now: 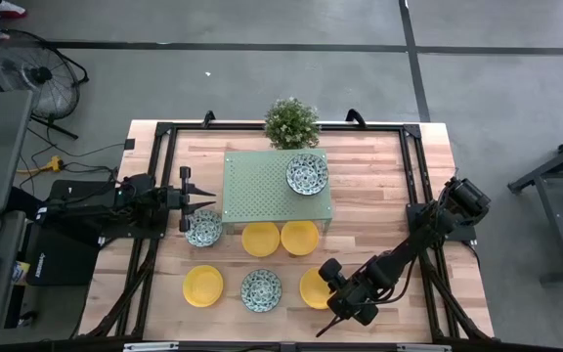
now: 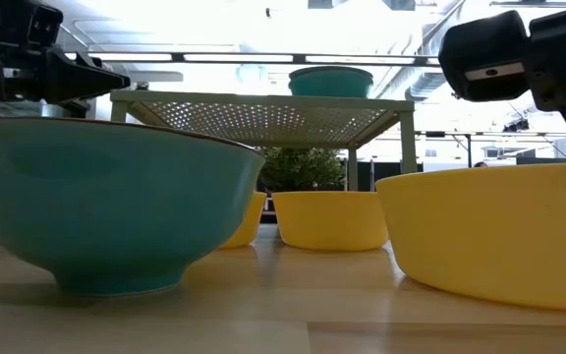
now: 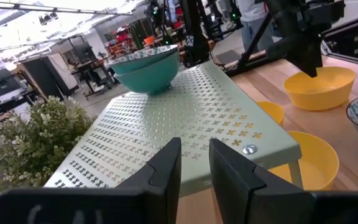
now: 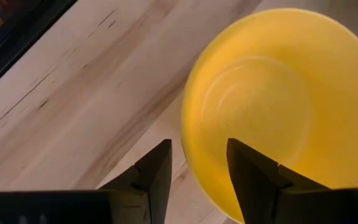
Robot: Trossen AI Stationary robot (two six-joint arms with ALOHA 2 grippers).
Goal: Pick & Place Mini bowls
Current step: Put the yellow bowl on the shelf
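Jaws parted, the right gripper (image 4: 197, 168) straddles a yellow bowl's (image 4: 278, 106) rim; patterned bowls (image 1: 307, 174) sit stacked on the green shelf (image 1: 262, 191), six bowls remain on the table (image 1: 379, 186).

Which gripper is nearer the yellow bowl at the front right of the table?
Right. The right gripper hangs open just above the rim of the yellow bowl, its fingers either side of the near edge in the wrist view. The left gripper is across the table, beside the green rack.
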